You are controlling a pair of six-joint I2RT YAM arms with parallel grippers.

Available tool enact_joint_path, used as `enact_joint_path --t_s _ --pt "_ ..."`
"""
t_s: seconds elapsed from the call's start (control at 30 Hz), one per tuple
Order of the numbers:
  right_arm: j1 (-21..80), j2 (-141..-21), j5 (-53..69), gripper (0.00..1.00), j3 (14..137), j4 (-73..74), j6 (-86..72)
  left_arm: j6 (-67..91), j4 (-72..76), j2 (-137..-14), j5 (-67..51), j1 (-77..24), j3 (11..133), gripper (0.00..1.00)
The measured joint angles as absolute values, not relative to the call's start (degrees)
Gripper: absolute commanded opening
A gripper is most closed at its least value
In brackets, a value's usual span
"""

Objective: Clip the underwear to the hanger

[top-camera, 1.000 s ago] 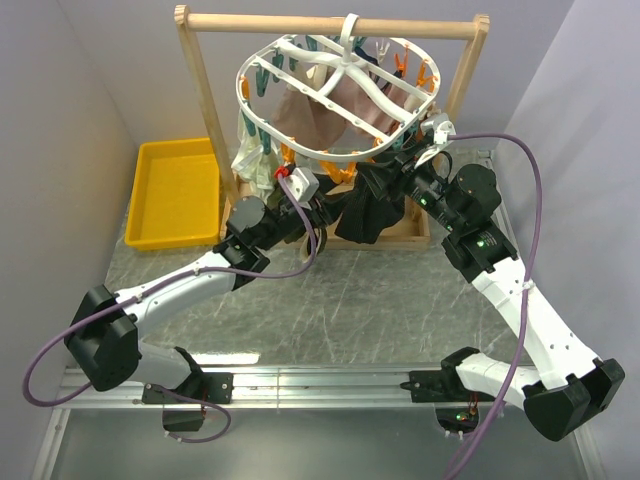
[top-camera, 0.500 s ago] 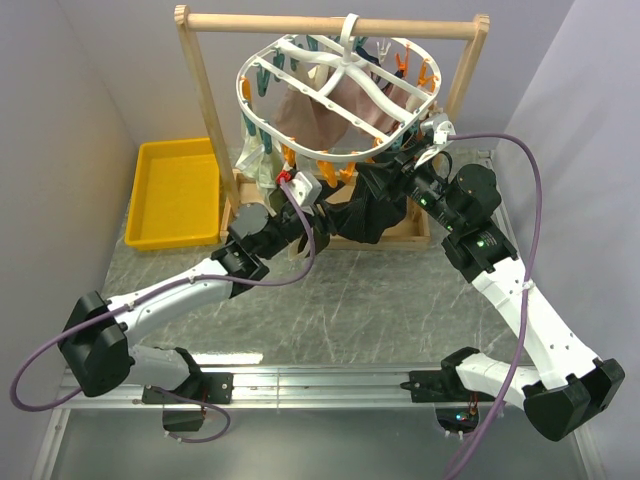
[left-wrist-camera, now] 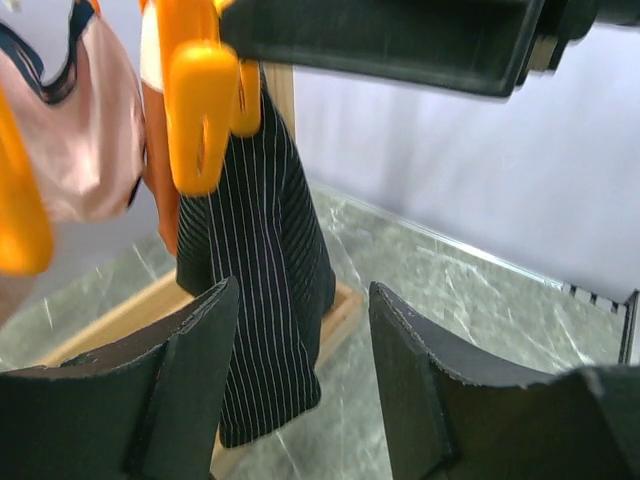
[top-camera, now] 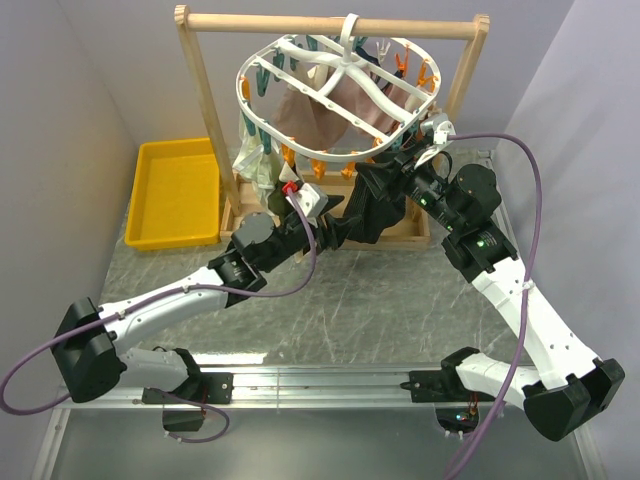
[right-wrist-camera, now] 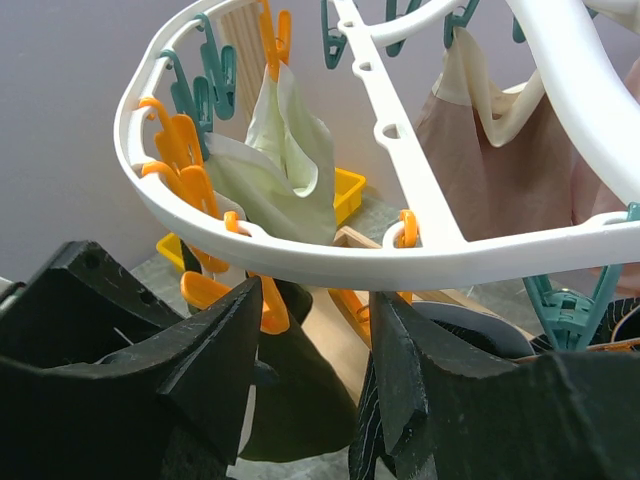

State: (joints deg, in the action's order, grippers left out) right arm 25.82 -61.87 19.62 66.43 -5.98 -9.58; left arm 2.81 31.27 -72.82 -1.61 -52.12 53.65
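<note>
**Underwear.** The underwear (top-camera: 368,212) hangs as a dark mass directly under the near rim of the hanger (top-camera: 340,156), between the two end effectors. In the right wrist view its black pinstriped fabric drops below an orange clip (right-wrist-camera: 262,300) on that rim (right-wrist-camera: 330,262). Whether the clip actually bites the fabric cannot be told.

**Hanger.** The white oval ring is suspended by its hook from the wooden rail frame (top-camera: 330,24) and sits tilted. It also carries a pinkish-beige garment (top-camera: 345,105) near its middle and a pale cream garment (top-camera: 250,160) at its left side.

**Right end effector.** The right end effector (right-wrist-camera: 315,300) is raised just under the ring's near rim. Its fingers are spread apart, and nothing is seen pinched between them. The orange clip and another garment's olive fabric show through the gap.

**Left end effector.** The left end effector (top-camera: 328,228) sits at the lower left edge of the dark fabric. Its wrist view shows it released (left-wrist-camera: 300,300), with the gap between the fingers empty. The black pinstriped underwear (left-wrist-camera: 265,260) hangs beyond it, and another orange clip (left-wrist-camera: 200,110) is above.

**Surroundings.** A yellow tray (top-camera: 178,190) rests on the marbled counter (top-camera: 350,310), to the left of the frame.
</note>
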Motion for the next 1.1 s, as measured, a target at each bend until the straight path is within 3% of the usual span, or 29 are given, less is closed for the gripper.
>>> enact_joint_path --t_s 0.67,1.1 --pt "25.8 -61.9 20.0 0.54 66.4 -6.0 -9.6 -6.5 36.8 -72.8 4.2 -53.3 53.4 0.61" --pt "25.8 -61.8 20.4 0.54 66.4 -6.0 -9.6 -10.9 41.2 -77.0 4.7 -52.1 56.4 0.49"
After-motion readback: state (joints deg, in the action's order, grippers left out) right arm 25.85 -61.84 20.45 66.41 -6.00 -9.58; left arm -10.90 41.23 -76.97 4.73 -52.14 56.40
